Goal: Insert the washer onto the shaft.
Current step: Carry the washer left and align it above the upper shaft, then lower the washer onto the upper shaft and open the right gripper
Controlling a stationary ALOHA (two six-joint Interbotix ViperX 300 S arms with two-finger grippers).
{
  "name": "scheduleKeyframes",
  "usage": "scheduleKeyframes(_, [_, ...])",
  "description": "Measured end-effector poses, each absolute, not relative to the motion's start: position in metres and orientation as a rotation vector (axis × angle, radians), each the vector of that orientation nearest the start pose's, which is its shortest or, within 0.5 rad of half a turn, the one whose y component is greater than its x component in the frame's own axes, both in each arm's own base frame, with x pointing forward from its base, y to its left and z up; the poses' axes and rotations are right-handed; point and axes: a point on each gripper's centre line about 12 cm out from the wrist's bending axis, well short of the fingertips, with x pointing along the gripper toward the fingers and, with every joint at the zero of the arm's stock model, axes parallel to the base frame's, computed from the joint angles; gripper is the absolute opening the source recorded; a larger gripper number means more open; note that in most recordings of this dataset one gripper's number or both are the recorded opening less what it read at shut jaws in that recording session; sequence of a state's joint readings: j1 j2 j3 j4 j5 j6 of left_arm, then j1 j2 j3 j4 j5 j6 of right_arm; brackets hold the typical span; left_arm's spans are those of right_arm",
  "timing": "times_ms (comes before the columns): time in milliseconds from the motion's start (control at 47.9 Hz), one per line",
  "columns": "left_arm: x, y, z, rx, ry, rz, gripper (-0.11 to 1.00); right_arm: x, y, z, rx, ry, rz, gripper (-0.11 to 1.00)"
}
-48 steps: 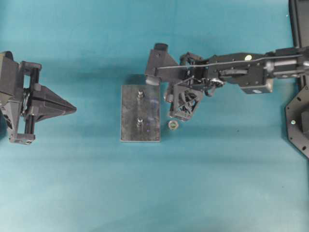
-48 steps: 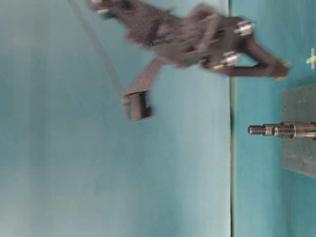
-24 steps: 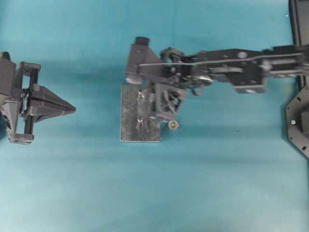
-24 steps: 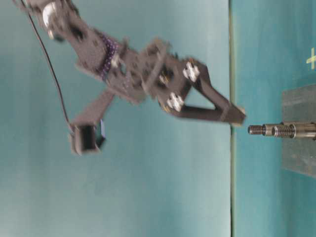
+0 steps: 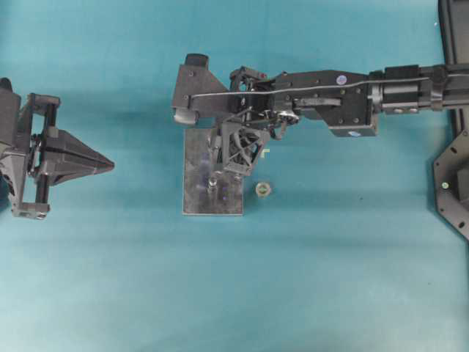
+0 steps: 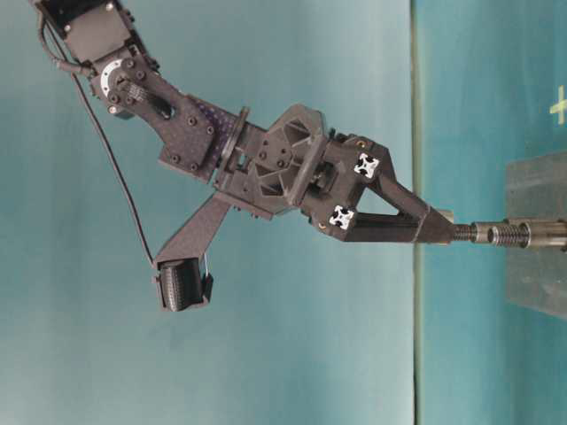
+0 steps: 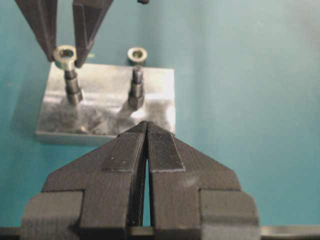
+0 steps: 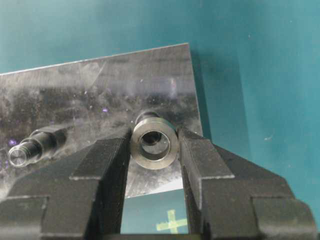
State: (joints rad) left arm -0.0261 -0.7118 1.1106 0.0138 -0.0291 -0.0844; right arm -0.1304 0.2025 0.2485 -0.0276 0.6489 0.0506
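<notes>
My right gripper [image 8: 155, 141] is shut on the steel washer [image 8: 166, 154], pinching the ring by its sides. The washer [image 7: 65, 56] rests at the top of the far shaft [image 7: 71, 86] on the metal plate [image 5: 201, 199]. The shaft's end shows through the washer's hole; how far it is in I cannot tell. From table level the right fingertips [image 6: 434, 228] meet the threaded shaft end [image 6: 462, 232]. In the overhead view the right gripper [image 5: 220, 149] hangs over that shaft. My left gripper [image 5: 106, 166] stays shut with nothing in it, well left of the plate.
A second shaft [image 5: 211, 183] stands on the plate nearer its front edge. A loose nut [image 5: 263, 189] lies on the teal table just right of the plate. A yellow cross mark [image 5: 265, 152] sits beside the plate under the right arm.
The right arm has swung left from beside the nut to over the plate and risen to the far shaft's tip, washer still gripped. The left arm has not moved.
</notes>
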Motion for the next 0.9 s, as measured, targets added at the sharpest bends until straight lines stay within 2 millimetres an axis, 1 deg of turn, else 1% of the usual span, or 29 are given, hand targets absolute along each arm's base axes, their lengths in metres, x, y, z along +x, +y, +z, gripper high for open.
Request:
scheduleKeyframes(585, [0.2353,-0.0062,0.2327,-0.066,0.374,-0.013,0.00,0.4388,-0.0549,0.1732,0.082,1.114,-0.139,0.32])
scheduleKeyframes(898, [0.2351,-0.0062,0.2331,-0.067,0.372,-0.013,0.00,0.4429,-0.0544,0.1702,0.075,1.118,-0.136,0.32])
